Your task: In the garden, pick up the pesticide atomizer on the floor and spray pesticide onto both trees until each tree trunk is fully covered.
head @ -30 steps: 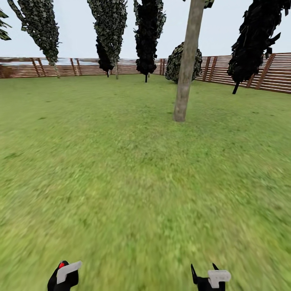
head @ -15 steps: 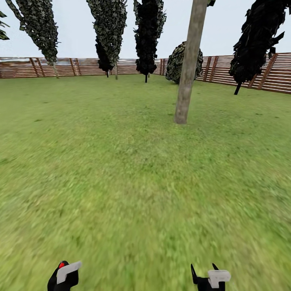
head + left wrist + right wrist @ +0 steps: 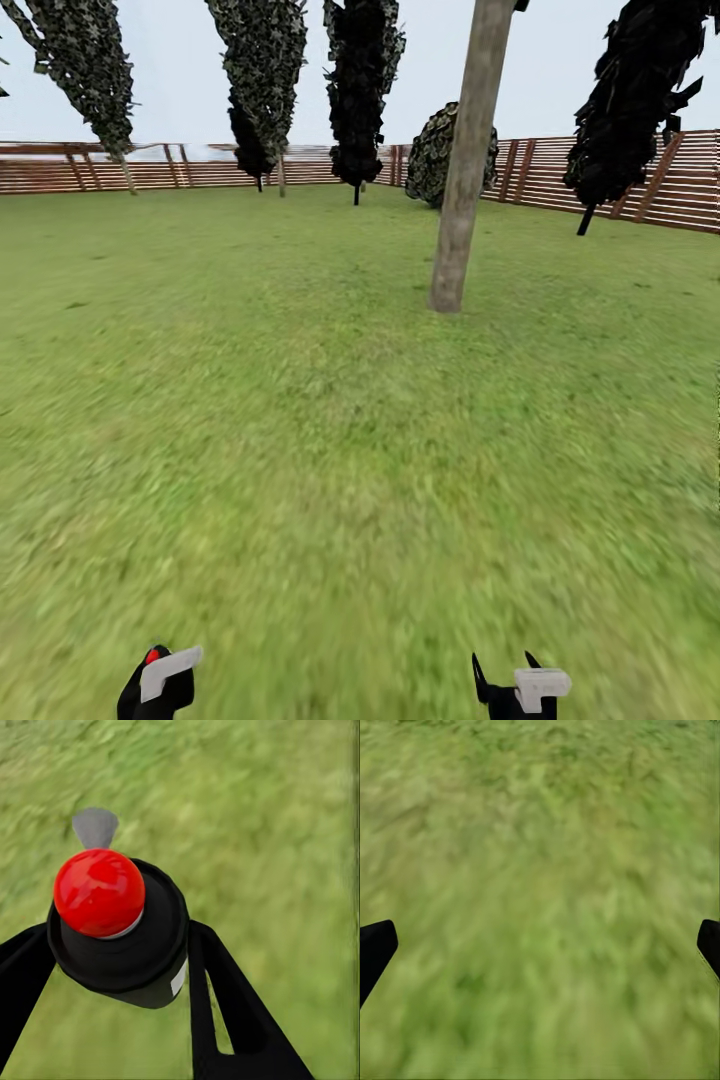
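A: Where's the atomizer (image 3: 120, 926)?

B: In the left pincer (image 3: 112, 1020). The wrist view has the black can with its red cap clamped between the two black fingers, grass beneath. In the head view the red cap just peeks out low down, at the left arm.

A: And the right pincer (image 3: 540, 945)?

B: Spread wide and carrying nothing. Its fingertips sit at the far edges of the wrist view with bare lawn (image 3: 300, 450) between them.

A: What has changed in the last second?

B: Only the head view. The trunk (image 3: 462, 170) has its foot a little lower in the picture than a second ago, and the fence (image 3: 620, 175) and the dark cypresses (image 3: 360, 90) have drifted slightly. The arms sit at the same spots in the view. I read that as the base rolling toward the tree, not the garden's things moving.

A: So what does that mean for the job?

B: Pickup looks done; this is the approach. The trunk is well apart from the robot, bare and mottled grey-tan, ahead and a bit to the right. I'd judge it too far to spray. Only one big trunk shows here.
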`<state>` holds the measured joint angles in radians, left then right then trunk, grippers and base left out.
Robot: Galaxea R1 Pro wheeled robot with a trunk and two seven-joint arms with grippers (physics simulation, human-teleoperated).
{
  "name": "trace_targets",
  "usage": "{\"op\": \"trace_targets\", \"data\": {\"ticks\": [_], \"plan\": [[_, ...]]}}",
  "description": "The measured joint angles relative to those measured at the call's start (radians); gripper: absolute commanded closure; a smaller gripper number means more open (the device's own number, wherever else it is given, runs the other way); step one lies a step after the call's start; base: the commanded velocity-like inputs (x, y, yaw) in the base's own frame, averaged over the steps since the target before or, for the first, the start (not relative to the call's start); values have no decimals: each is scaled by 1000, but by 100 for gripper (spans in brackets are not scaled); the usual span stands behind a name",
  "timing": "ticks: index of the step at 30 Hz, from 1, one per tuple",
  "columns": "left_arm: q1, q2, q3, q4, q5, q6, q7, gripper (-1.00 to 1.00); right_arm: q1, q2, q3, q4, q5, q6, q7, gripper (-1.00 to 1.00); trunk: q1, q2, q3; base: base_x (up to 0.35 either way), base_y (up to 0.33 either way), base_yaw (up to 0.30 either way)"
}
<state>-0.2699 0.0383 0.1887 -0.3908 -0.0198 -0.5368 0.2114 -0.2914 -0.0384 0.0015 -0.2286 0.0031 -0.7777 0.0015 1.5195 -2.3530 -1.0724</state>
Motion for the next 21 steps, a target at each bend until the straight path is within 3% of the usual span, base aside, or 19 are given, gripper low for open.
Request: {"op": "trace_targets", "data": {"ticks": [6,21], "plan": [[0,0,0,0,0,0,0,100,0,0,0,0,0,0,0,-100,0,0,0,346,0,-147],[0,0,0,0,0,0,0,100,0,0,0,1,0,0,0,-100,0,0,0,346,0,-8]]}}
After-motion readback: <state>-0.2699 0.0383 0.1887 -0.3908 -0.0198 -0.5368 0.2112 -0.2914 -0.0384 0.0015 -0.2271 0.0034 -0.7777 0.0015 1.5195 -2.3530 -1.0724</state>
